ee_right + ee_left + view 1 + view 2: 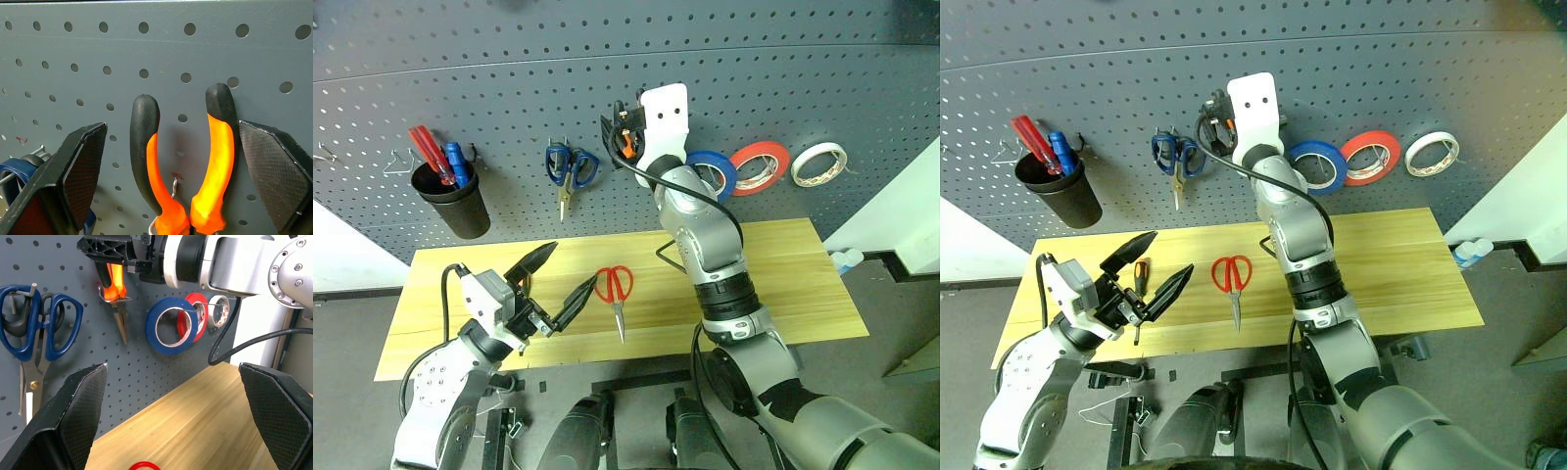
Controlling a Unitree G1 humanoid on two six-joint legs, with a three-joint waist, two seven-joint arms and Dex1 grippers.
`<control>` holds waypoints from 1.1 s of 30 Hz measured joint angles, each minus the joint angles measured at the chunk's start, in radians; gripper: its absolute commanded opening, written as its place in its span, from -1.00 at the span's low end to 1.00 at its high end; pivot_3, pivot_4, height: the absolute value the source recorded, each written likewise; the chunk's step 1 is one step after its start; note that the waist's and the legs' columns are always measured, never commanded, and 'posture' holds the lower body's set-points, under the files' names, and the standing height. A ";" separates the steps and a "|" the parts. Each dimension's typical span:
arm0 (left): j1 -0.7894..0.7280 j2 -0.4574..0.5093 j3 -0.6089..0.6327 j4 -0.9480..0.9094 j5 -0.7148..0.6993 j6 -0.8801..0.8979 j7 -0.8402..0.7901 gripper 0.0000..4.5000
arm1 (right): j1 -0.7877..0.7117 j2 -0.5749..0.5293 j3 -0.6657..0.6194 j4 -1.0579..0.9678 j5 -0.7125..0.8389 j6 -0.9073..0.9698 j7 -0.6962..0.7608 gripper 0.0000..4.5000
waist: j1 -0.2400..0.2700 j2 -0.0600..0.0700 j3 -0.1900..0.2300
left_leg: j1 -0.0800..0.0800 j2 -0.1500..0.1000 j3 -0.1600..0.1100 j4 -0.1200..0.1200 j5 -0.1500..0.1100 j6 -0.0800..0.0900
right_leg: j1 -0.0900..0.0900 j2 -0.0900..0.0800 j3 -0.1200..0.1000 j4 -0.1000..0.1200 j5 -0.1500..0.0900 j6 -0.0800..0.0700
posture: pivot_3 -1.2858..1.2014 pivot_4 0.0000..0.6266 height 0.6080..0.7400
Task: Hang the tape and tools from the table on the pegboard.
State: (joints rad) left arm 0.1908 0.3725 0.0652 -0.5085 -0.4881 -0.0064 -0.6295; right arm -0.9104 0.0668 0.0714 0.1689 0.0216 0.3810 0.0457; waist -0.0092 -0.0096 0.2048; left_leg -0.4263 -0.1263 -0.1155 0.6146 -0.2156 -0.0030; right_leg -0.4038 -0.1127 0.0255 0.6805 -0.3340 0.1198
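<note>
While the right gripper (176,161) stands against the pegboard (509,88), its two black, cross-hatched fingers are spread wide on either side of the pliers (183,161), one finger just beside an orange handle, gripping nothing. The pliers hang nose-down from a wire hook (174,187), their orange handles capped in smooth black rubber. The left gripper (548,286) hovers over the table (783,284), fingers likewise splayed to their widest and empty. On the pale wooden planks lie the red-handled scissors (616,294), slim steel blades pointing toward the near edge, and the small orange-handled screwdriver (1140,274), partly hidden behind the left fingers. The blue tape (713,174), a flat ring with a white core, hangs on the dark grey perforated metal panel just beside the right arm, next to a red roll (760,166) and a white roll (819,163). Further left hang blue-handled scissors (570,171) and a black cup (455,201) holding red and blue handles.
</note>
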 measured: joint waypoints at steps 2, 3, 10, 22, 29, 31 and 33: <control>-0.007 -0.001 -0.002 0.004 0.000 -0.001 -0.002 1.00 | 0.000 -0.008 0.000 -0.006 0.000 0.010 0.009 0.98 | 0.000 0.000 0.000 | 0.000 0.000 0.000 0.000 0.000 0.000 | 0.000 0.000 0.000 0.000 0.000 0.000 | 0.14 -0.37 1.00; -0.009 -0.002 -0.002 0.008 0.000 -0.002 -0.004 1.00 | 0.000 -0.010 0.000 -0.009 0.000 0.015 0.012 0.98 | 0.000 0.000 0.000 | 0.000 0.000 0.000 0.000 0.000 0.000 | 0.000 0.000 0.000 0.000 0.000 0.000 | 0.14 -0.37 1.00; -0.049 -0.024 -0.017 0.058 0.013 -0.021 -0.022 1.00 | 0.000 -0.046 0.006 -0.074 -0.002 0.057 0.045 0.98 | 0.001 -0.001 -0.001 | 0.000 0.000 0.000 0.000 0.003 -0.005 | 0.000 0.000 0.000 0.000 0.000 0.000 | 0.13 -0.47 1.00; -0.115 -0.041 -0.034 0.141 0.027 -0.053 -0.059 1.00 | 0.023 -0.086 0.022 -0.140 -0.016 0.086 0.081 0.98 | 0.002 -0.003 -0.005 | 0.000 0.000 0.000 0.000 0.005 -0.008 | 0.000 0.001 0.000 0.000 0.000 0.000 | 0.12 -0.62 1.00; -0.178 -0.052 -0.045 0.226 0.037 -0.086 -0.092 1.00 | 0.056 -0.137 0.019 -0.200 -0.015 0.101 0.128 0.98 | 0.001 -0.005 -0.019 | 0.000 0.000 0.001 0.000 0.005 -0.008 | 0.000 0.003 0.000 0.001 0.000 0.000 | 0.11 -0.78 1.00; -0.204 -0.059 -0.047 0.251 0.042 -0.094 -0.099 1.00 | 0.068 -0.150 0.018 -0.221 -0.008 0.107 0.142 0.98 | 0.001 -0.006 -0.025 | 0.000 0.000 0.001 0.000 0.005 -0.009 | 0.001 0.003 0.000 0.001 0.000 0.000 | 0.11 -0.83 1.00; -0.224 -0.063 -0.050 0.270 0.044 -0.102 -0.109 1.00 | 0.073 -0.166 0.017 -0.235 -0.001 0.114 0.158 0.98 | 0.001 -0.006 -0.037 | 0.000 0.000 0.001 0.001 0.005 -0.009 | 0.001 0.004 0.000 0.001 0.000 0.000 | 0.11 -0.87 1.00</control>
State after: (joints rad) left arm -0.0334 0.3098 0.0149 -0.2382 -0.4445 -0.1080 -0.7380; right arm -0.8370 -0.0987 0.0889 -0.0663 0.0208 0.4949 0.2033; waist -0.0082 -0.0155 0.1681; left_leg -0.4263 -0.1261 -0.1146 0.6151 -0.2103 -0.0117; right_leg -0.4029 -0.1091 0.0253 0.6819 -0.3338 0.1200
